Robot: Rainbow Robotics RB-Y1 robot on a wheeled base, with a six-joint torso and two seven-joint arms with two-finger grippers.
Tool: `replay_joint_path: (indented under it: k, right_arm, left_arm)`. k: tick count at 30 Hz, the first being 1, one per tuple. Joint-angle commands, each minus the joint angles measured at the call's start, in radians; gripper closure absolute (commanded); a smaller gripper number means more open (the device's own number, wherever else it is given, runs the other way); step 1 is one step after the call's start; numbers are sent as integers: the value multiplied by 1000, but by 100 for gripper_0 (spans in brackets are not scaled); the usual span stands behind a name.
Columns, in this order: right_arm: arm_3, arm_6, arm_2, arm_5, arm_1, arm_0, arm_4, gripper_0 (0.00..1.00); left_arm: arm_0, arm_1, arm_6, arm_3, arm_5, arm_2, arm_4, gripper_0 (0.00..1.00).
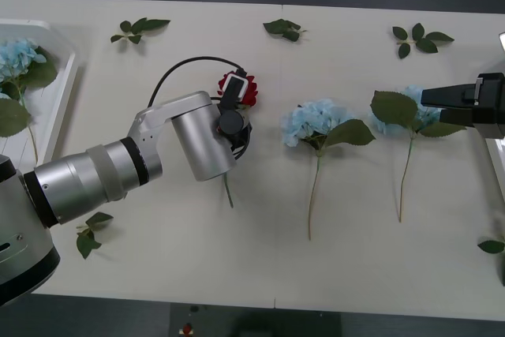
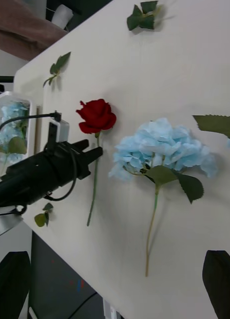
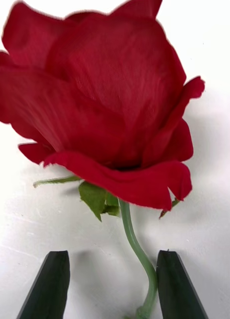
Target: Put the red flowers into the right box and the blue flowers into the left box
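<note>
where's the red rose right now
The red rose lies on the table left of centre in the front view, with the left claw open astride its stem below the bloom; the nearest blue flower lies to its right.

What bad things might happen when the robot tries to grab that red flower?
1. The left gripper is open with the red rose's thin stem lying close to one finger, not centered, so closing might nudge it aside or miss it.
2. The fingers sit just under the bloom, so they might pinch the small green leaf or petals.
3. A blue flower lies beside the rose and might get bumped during the lift.
</note>
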Motion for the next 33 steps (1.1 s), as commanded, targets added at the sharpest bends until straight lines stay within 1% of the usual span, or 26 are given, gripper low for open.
replay_joint_path:
  k: [1,2,4,8,13,19,23,29,33]
  right_arm:
    - [-20,-18,-11,-2,16,-30,-65,0]
    - [-20,-21,-11,-2,25,-35,-83,0]
    - [-19,-25,-14,-2,34,-42,-109,0]
    - [-20,-33,-22,-2,53,-50,-149,0]
    - [-20,-35,-37,15,62,-50,-184,0]
    - [-20,-38,-61,22,97,-50,-315,0]
    - [-19,-41,-57,18,109,-50,-390,0]
    - [-19,-56,-52,21,111,-50,-457,0]
    - [-19,-71,-51,30,113,-50,-468,0]
  left_arm:
    - [-31,-2,12,4,-8,11,17,62]
    - [-33,-2,13,4,-8,10,17,70]
    - [-31,-2,18,4,-8,10,20,82]
    - [-31,-2,29,4,-8,10,32,98]
    - [-33,1,41,4,-8,10,35,100]
    - [-37,22,58,-30,-8,22,31,100]
    - [-36,70,73,-124,-8,43,46,100]
    - [-34,173,96,-308,-8,102,189,100]
    - [-34,216,116,-410,-8,137,253,100]
